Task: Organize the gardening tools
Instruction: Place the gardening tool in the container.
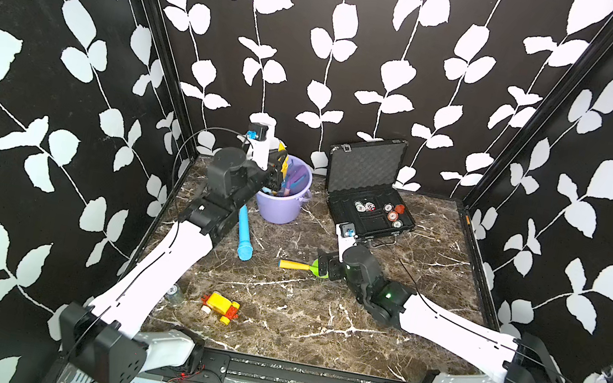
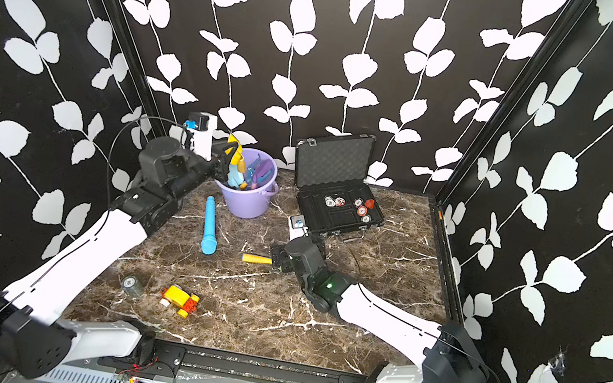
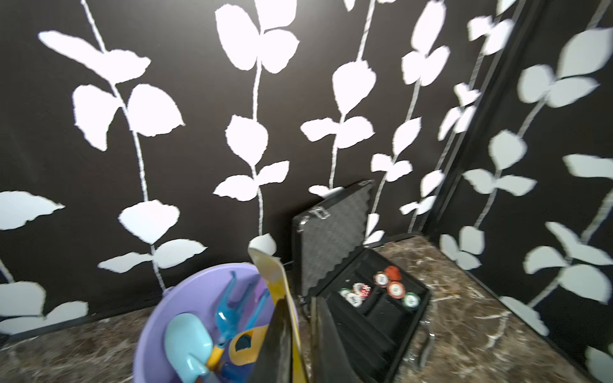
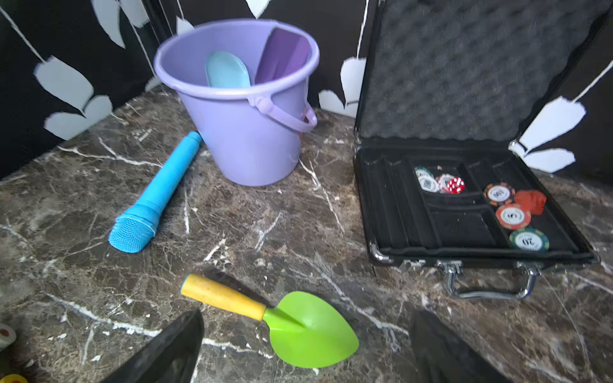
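A flat yellow tool [image 3: 269,270] is clamped in my shut left gripper [image 3: 297,306], which hangs over the rim of the purple bucket [image 1: 280,208] at the back left. A teal spade [image 3: 187,341], a blue fork [image 3: 229,308] and a purple scoop [image 4: 282,56] stand inside the bucket [image 4: 245,139]. Mid-table lies a green trowel [image 4: 310,330] with a yellow handle [image 1: 294,266]. My right gripper [image 4: 306,331] hovers well above its blade, open and not touching it.
A light-blue microphone-like cylinder [image 1: 245,233] lies left of the trowel, beside the bucket. An open black case [image 1: 371,212] with poker chips sits at the back right. A yellow-and-red toy car [image 1: 220,304] and a small clear roll [image 2: 131,285] lie near the front left.
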`<state>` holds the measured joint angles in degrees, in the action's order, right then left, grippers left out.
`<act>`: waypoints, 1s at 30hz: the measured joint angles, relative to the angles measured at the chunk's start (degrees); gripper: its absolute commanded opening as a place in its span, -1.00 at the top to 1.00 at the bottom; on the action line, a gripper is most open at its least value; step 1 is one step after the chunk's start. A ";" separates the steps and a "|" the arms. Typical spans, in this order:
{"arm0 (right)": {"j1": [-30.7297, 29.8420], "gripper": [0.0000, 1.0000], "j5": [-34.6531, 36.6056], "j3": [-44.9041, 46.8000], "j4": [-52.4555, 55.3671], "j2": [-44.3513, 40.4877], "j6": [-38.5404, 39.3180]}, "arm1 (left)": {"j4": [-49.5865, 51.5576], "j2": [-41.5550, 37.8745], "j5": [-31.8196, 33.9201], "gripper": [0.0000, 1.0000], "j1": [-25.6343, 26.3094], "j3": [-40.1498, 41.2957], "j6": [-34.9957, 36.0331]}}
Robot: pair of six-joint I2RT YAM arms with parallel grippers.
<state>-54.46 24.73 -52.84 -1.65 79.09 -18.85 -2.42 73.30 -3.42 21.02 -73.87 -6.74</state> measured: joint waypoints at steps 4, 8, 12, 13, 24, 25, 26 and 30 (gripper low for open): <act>0.15 -0.94 0.39 -6.14 5.11 5.40 -1.86 | -0.90 6.47 -0.79 1.00 -3.63 -2.43 -0.20; 0.15 -0.86 0.15 -12.41 9.38 11.96 -2.89 | -2.12 13.77 -3.61 1.00 -7.41 -4.04 -2.71; 0.20 -0.81 -1.27 -17.44 11.98 18.47 -3.32 | -2.82 19.52 -5.77 1.00 -9.51 -4.85 -4.35; 0.31 -0.79 -1.64 -18.64 12.63 20.00 -3.45 | -3.04 20.70 -6.25 1.00 -9.79 -4.85 -4.70; 0.57 -0.49 -7.54 -29.64 16.52 32.00 -5.18 | -7.41 26.69 -10.03 1.00 -9.92 -5.18 -7.02; 0.59 -0.47 -7.91 -30.27 16.63 32.74 -5.22 | -7.78 27.04 -10.14 1.00 -9.92 -5.33 -7.19; 0.63 -0.44 -8.41 -31.04 16.90 33.62 -5.29 | -8.15 27.39 -10.27 1.00 -9.92 -5.55 -7.28; 0.74 -0.38 -10.25 -33.66 17.46 36.81 -5.44 | -9.62 28.52 -10.75 1.00 -9.92 -5.92 -7.39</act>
<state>-53.71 14.48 -86.50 15.81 115.90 -24.29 -12.03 101.82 -14.17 11.09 -79.79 -14.13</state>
